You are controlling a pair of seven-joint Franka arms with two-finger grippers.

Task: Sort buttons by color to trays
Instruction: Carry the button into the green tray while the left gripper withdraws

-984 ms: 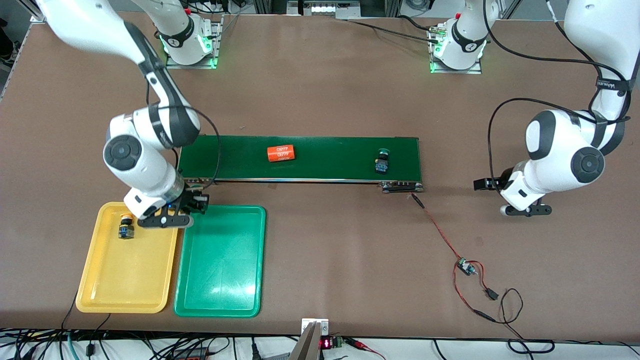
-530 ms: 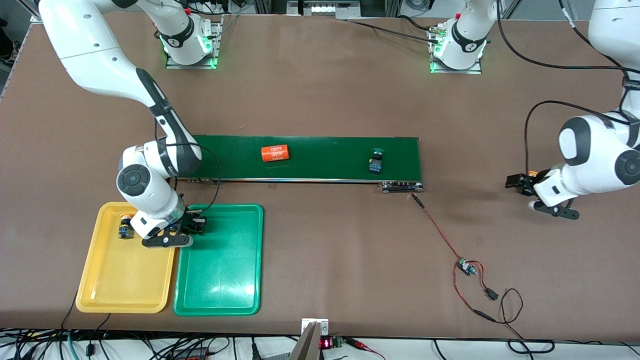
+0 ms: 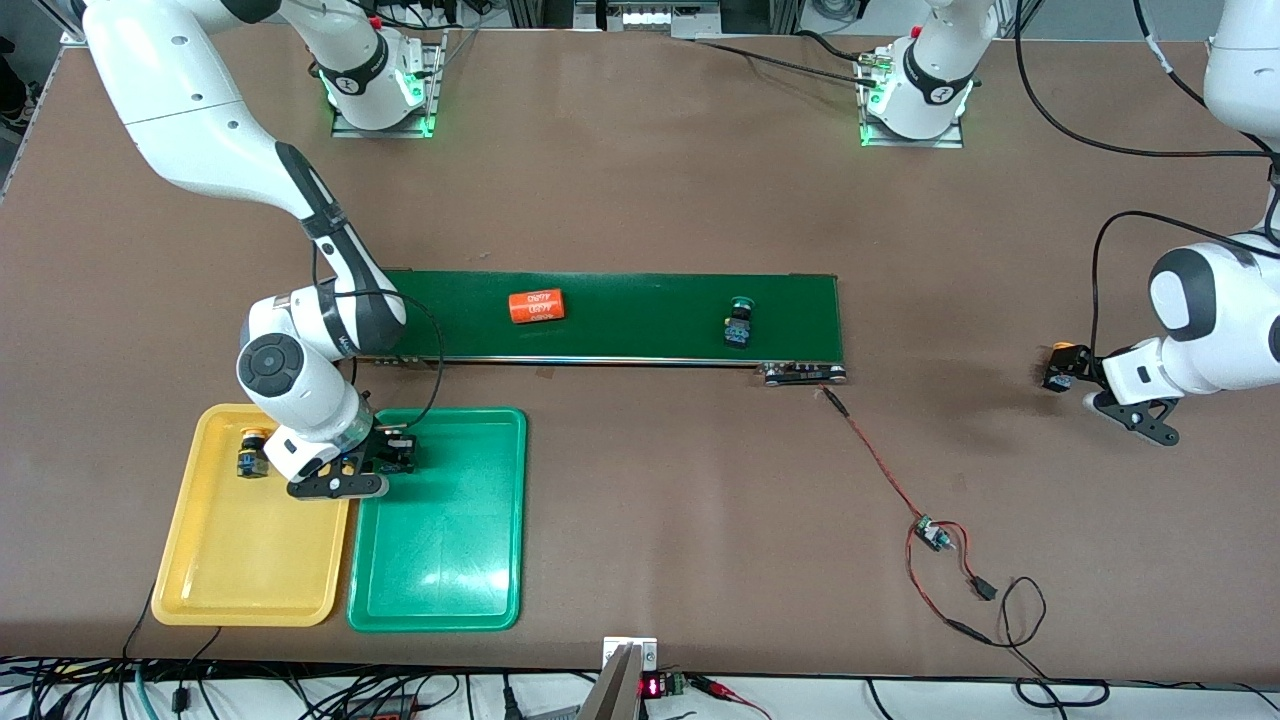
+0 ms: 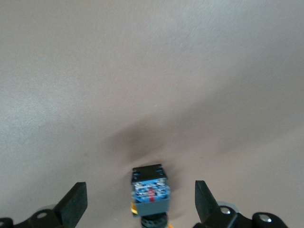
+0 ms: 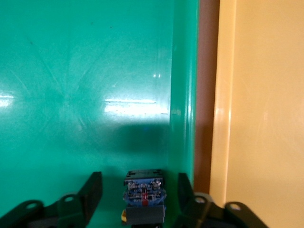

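Note:
My right gripper is low over the green tray, at its edge beside the yellow tray. It is open. A black-and-blue button sits between its fingers with a gap on each side, and a sliver of yellow shows at the cap end. A yellow button stands in the yellow tray. A green button lies on the belt. My left gripper is open wide around a yellow-capped button on the bare table.
A long dark-green conveyor belt crosses the middle of the table and carries an orange cylinder. A red-and-black wire with a small board trails from the belt's end toward the front camera.
My right gripper came down at the green tray's edge and opened off the button. My left arm swung toward its end of the table. The cylinder and green button drifted along the belt.

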